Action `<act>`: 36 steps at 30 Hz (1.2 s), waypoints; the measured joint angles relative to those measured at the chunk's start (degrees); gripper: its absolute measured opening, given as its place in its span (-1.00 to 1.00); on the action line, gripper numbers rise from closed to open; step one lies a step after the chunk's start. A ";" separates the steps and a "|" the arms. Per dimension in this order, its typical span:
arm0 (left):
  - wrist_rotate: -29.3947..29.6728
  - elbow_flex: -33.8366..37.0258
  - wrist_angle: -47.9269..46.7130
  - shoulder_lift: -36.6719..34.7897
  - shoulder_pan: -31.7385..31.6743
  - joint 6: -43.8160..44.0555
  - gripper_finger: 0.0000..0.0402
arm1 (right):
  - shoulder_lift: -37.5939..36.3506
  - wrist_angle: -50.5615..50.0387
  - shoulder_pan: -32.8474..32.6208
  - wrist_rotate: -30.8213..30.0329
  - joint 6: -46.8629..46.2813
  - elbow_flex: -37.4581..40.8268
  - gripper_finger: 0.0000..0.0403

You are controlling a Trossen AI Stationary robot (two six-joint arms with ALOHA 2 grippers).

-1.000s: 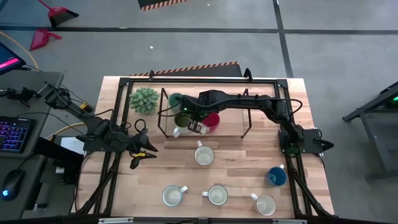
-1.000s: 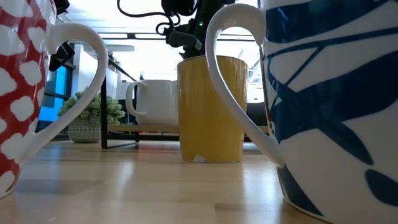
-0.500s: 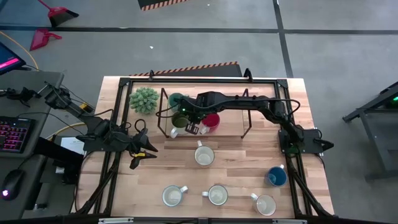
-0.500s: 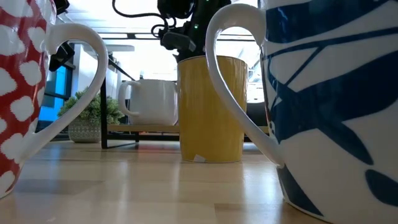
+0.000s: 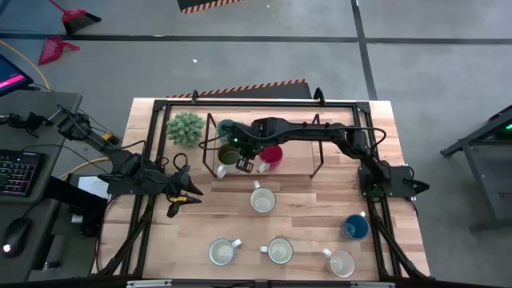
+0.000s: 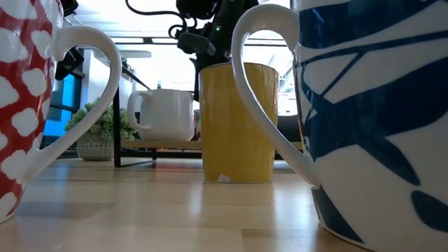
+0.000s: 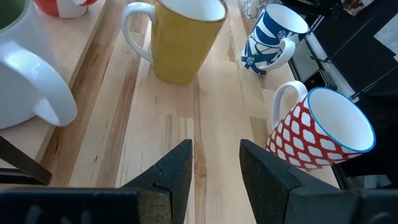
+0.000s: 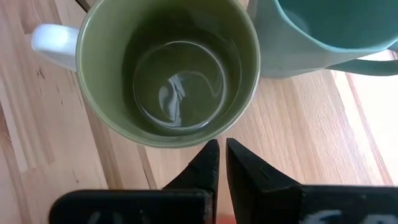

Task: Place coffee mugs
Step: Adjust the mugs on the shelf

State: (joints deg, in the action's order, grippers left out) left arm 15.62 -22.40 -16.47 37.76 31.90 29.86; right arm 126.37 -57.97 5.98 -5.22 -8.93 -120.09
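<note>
The right gripper [image 5: 250, 164] reaches across the far side of the wooden table [image 5: 304, 232], over a low black wire shelf [image 5: 316, 164]. Its two dark fingers [image 8: 208, 165] are pinched together with almost no gap. A round white mug with an olive-green inside [image 8: 168, 68] sits just in front of the fingertips, on the wood. The fingers do not nip its rim but only sit beside it. In the low view the same white mug [image 6: 164, 115] shows under the dark arm, behind the yellow one.

A teal-green ceramic mug [image 8: 323, 31] stands right beside the olive one, nearly touching it. A red round mug [image 5: 272, 155] is close on the other side. A spiky green potted plant [image 5: 186, 128] sits in the far left corner.

The left gripper [image 5: 182, 192] waits low over the left edge of the table. Its fingers [image 7: 177, 171] are apart and hold nothing.

More mugs stand on the open wood. A tall yellow mug with a white inside [image 7: 186, 34] is in the middle. A red-and-white patterned mug [image 7: 320, 134], a blue-and-white patterned mug [image 7: 270, 37] and another pale mug [image 5: 342, 262] stand in a row along the near edge. A blue mug [image 5: 356, 227] is off to the right.
</note>
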 joint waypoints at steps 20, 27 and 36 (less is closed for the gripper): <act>0.00 0.00 0.02 0.00 0.00 0.09 -0.40 | 0.00 2.34 -0.02 2.13 -0.04 0.00 -0.92; 0.00 0.00 -0.06 0.00 0.02 0.03 -0.40 | -0.45 -8.44 0.45 -2.37 0.96 -6.42 -0.92; 0.02 -0.02 -0.22 0.00 0.02 -0.06 -0.40 | -0.46 -26.48 0.29 -14.05 -8.63 -14.13 -0.92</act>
State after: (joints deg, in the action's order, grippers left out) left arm 15.64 -22.41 -16.69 37.76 31.92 29.80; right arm 125.91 -84.44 6.26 -19.27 -17.56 -134.22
